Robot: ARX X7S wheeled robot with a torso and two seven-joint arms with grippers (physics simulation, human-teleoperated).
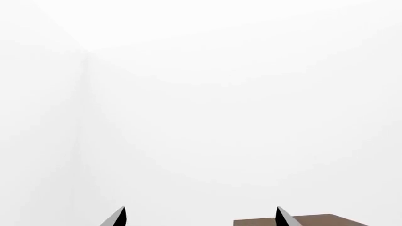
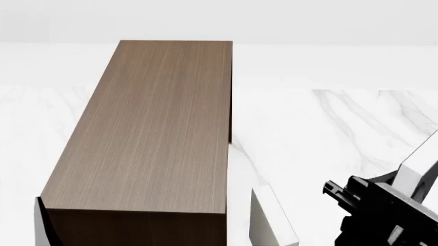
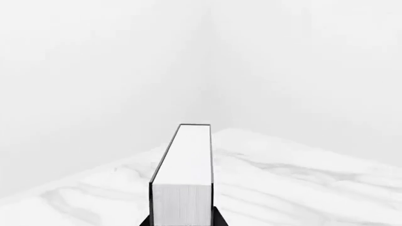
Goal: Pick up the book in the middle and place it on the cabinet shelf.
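In the right wrist view my right gripper [image 3: 182, 222] is shut on the book [image 3: 187, 160], one black finger [image 3: 219, 218] on each cover. The book is thick, with dark covers and a white page block, and it points away over the marble surface. In the head view a grey-sided slab with a white edge [image 2: 272, 218] rises from the bottom edge just right of the cabinet shelf [image 2: 157, 128]; it looks like another book. My left gripper [image 1: 201, 217] is open and empty, with a corner of the brown cabinet top [image 1: 320, 220] by one fingertip.
The long, dark wood cabinet stands on a white marble surface [image 2: 329, 133]. My black right arm [image 2: 383, 210] fills the lower right of the head view. Pale walls meet in a corner [image 3: 207, 70] beyond the book.
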